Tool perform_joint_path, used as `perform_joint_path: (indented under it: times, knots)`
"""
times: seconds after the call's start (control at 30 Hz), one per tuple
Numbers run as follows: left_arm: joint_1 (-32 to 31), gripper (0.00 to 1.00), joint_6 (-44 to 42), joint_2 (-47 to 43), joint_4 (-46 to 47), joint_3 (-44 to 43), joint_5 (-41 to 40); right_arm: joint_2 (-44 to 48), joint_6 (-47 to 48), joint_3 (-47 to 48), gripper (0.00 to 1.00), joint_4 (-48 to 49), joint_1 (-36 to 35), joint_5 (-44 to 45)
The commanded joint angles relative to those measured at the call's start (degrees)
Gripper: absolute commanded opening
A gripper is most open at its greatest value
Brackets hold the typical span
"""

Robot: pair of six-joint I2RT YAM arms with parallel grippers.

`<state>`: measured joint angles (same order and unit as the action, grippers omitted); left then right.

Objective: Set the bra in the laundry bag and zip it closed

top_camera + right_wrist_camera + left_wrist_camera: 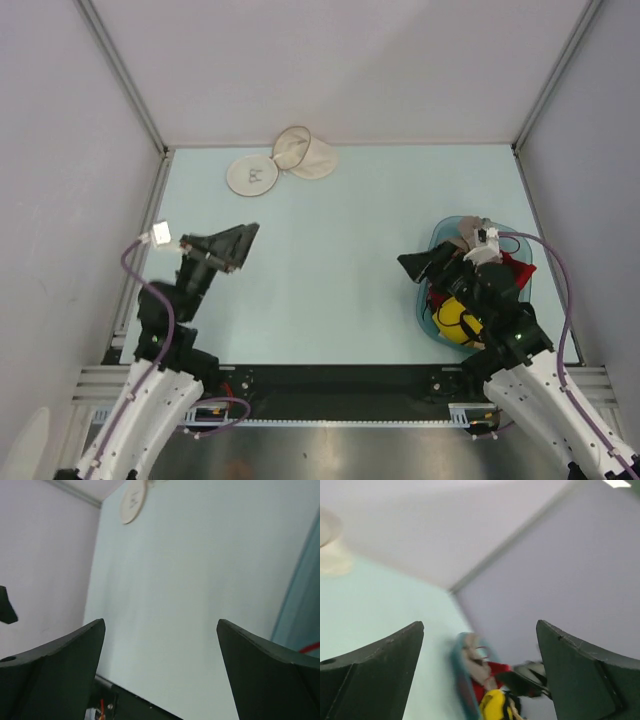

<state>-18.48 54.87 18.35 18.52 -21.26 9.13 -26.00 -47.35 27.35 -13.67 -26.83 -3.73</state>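
From above, the laundry bag lies splayed open at the desk's far edge. The bra sits in the teal basket on the right. The right tool hangs over it, released and empty. The left tool is released too. The right wrist view catches the bag's dark logo, but it's unreadable.

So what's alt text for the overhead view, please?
Seen from above: a pale table with a cream laundry bag lying open at its far edge, the left claw over bare surface, and the right claw beside a teal basket of clothes.
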Motion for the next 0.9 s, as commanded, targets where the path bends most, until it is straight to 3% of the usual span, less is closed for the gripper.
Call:
perform_joint_path:
  times: [0.0,0.1,0.17,0.3,0.33,0.4,0.57,0.77,0.87]
  knots:
    - [2.12,0.99,-9.64,21.51,-32.59,-17.37,-6.53,-5.28,3.5,10.77,1.0,-23.72,-0.24,19.24]
    - [7.55,1.0,-14.0,38.73,-26.28,-22.67,9.37,-9.5,3.84,17.89,1.0,-32.17,-0.07,25.34]
    - [10.12,1.0,-11.48,51.96,-14.87,-24.0,17.55,-12.04,5.42,20.53,1.0,-34.83,-0.07,25.26]
    - [14.52,1.0,-4.97,72.98,-5.1,-34.34,26.52,-12.85,7.53,25.46,1.0,-40.46,-0.15,25.0]
    - [14.61,0.97,-2.95,77.06,3.54,-35.94,28.56,-12.41,9.02,25.56,1.0,-40.64,-0.24,24.56]
    - [13.65,0.95,-2.83,84.44,9.15,-40.93,26.84,-9.97,10.52,24.95,1.0,-40.03,-0.15,22.46]
    - [10.92,0.95,-16.7,98.0,0.12,-61.07,20.58,-3.72,10.18,22.04,1.0,-37.75,-0.15,14.74]
    - [10.31,0.98,-14.81,110.28,13.36,-70.75,22.41,0.68,8.86,21.51,1.0,-36.6,-0.15,10.5]
    - [10.39,0.93,-11.99,119.42,13.13,-82.49,24.0,1.74,8.68,22.82,1.0,-36.34,-0.24,9.01]
